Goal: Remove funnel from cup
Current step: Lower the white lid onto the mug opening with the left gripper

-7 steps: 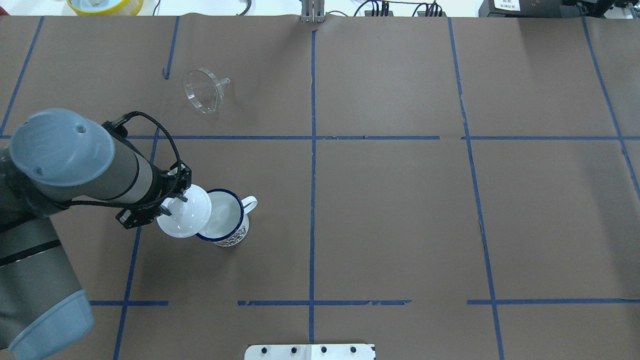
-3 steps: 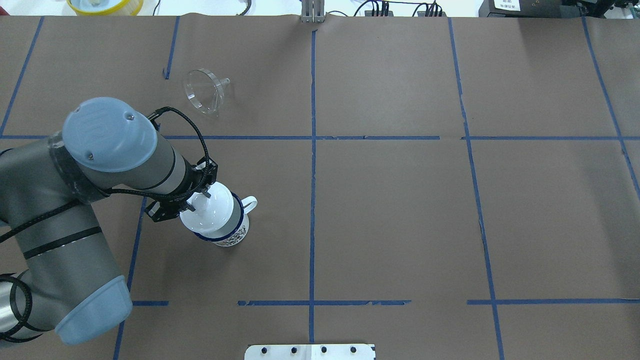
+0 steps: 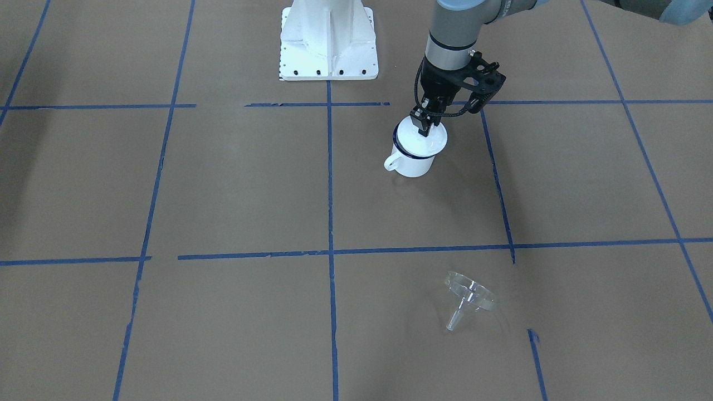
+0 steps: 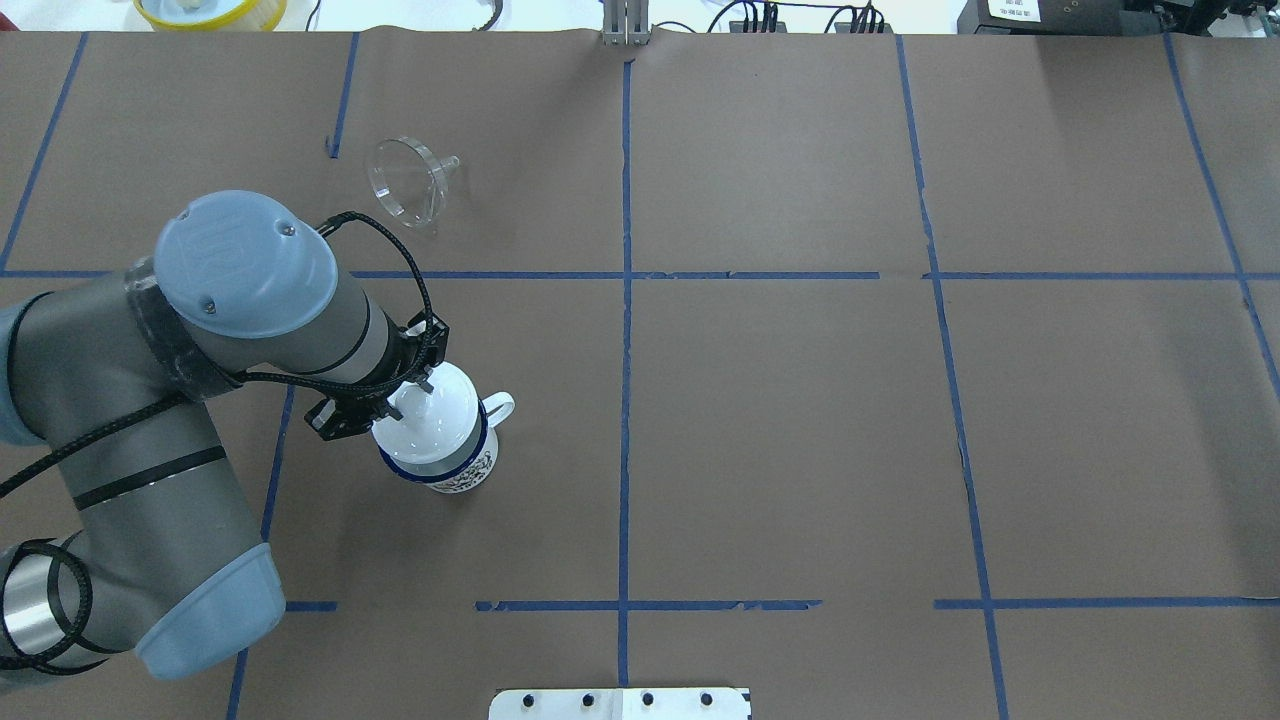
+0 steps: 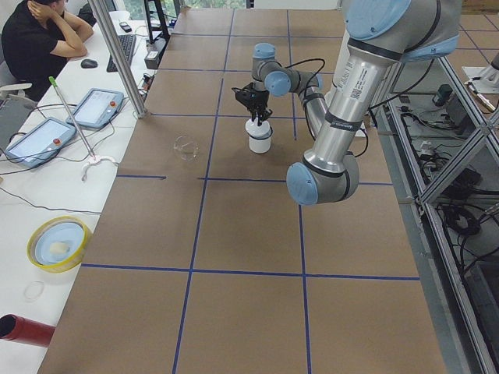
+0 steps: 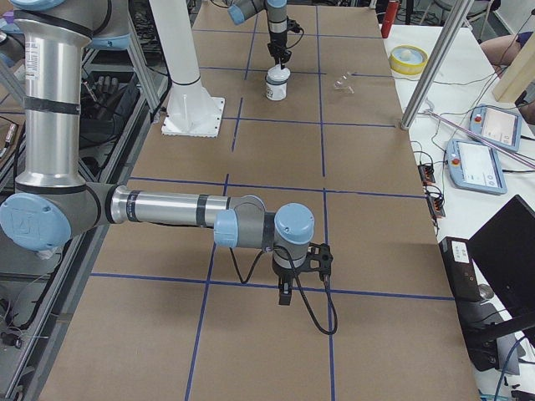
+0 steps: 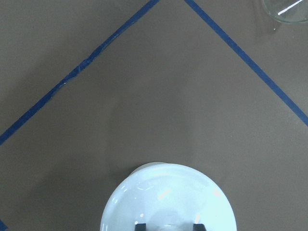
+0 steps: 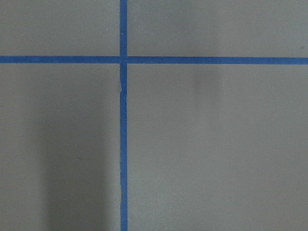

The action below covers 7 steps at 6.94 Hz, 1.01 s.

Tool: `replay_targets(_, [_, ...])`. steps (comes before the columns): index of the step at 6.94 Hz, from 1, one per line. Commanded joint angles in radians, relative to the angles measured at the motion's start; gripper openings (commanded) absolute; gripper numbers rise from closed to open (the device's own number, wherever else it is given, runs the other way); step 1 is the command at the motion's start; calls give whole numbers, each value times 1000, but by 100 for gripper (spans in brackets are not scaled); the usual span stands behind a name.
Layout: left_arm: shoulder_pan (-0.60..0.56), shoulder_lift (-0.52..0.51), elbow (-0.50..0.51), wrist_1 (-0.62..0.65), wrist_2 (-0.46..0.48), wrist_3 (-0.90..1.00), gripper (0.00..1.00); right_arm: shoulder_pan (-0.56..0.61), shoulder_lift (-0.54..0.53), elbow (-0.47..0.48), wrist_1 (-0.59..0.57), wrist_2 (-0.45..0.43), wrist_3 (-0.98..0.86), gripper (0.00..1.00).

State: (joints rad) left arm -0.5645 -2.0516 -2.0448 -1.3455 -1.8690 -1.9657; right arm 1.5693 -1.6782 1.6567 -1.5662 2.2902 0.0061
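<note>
The clear funnel lies on its side on the brown table, far from the cup; it also shows in the front view and in the corner of the left wrist view. The cup, a white mug with a blue rim, stands upright. My left gripper is shut on the knob of a white round lid and holds it over the cup's mouth. I cannot tell whether the lid rests on the rim. My right gripper hangs over bare table far from both; it is open.
Blue tape lines grid the brown table. The robot's white base plate lies in front of the cup. A yellow dish, tablets and a seated person are on a side bench beyond the table's far edge.
My left arm has carried the white lid to the right, from beside the cup to over its mouth. The funnel has not moved.
</note>
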Motion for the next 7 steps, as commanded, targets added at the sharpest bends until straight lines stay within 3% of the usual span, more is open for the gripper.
replay_targets(1, [9,-1,11,-1,-2,-2,0,0,0,-2,0,0,0,100])
replay_targets(6, [9,1,8,2,-16,-9,0,0,0,0,0,0,0,100])
replay_targets(7, [9,1,8,2,-16,-9,13,0,0,0,0,0,0,100])
